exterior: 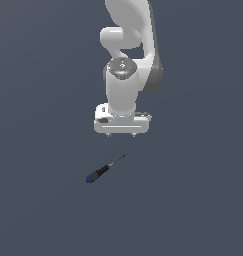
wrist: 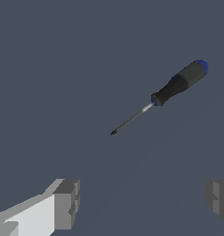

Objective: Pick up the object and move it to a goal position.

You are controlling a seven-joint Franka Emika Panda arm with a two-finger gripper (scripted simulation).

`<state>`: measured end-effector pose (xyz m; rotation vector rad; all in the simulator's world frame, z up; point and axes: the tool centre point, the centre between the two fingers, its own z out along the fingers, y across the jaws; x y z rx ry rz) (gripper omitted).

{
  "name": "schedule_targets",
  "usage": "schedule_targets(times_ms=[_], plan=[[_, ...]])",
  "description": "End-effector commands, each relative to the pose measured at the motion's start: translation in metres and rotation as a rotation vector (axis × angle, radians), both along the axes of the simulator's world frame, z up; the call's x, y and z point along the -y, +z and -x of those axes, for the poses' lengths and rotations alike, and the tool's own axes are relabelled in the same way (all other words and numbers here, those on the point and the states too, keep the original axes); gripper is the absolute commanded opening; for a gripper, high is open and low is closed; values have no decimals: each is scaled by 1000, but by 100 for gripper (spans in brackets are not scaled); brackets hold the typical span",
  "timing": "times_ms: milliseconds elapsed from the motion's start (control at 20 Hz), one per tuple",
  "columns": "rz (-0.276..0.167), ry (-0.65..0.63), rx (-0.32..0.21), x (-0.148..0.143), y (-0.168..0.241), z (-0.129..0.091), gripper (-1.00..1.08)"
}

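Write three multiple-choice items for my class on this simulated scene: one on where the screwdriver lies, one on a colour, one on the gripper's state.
1. Where does the screwdriver lie in the exterior view?
A. Below the gripper in the picture, apart from it
B. Between the fingers
C. On top of the arm

2. What colour is the butt end of the handle?
A. Red
B. Blue
C. Yellow

3. What state is the gripper in?
A. Shut on the screwdriver
B. Shut on nothing
C. Open, holding nothing

Answers:
1 A: bare floor shows between the shaft tip and the gripper.
2 B: the wrist view shows a blue cap on the black handle.
3 C: the wrist view shows the fingers wide apart with nothing between them.
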<state>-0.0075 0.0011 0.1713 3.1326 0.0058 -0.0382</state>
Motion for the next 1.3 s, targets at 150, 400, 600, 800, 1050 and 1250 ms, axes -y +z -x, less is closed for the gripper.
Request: schedule_targets(times_ms=[150, 400, 600, 800, 1050, 1250], plan=[[-6, 12, 0, -7, 2, 0, 100], [-22, 59, 0, -28, 8, 2, 100], [-22, 61, 0, -28, 8, 2, 100], [-22, 35, 1, -25, 5, 0, 100], [-24, -36, 1, -20, -2, -7, 100], [-26, -123, 2, -12, -11, -16, 100]])
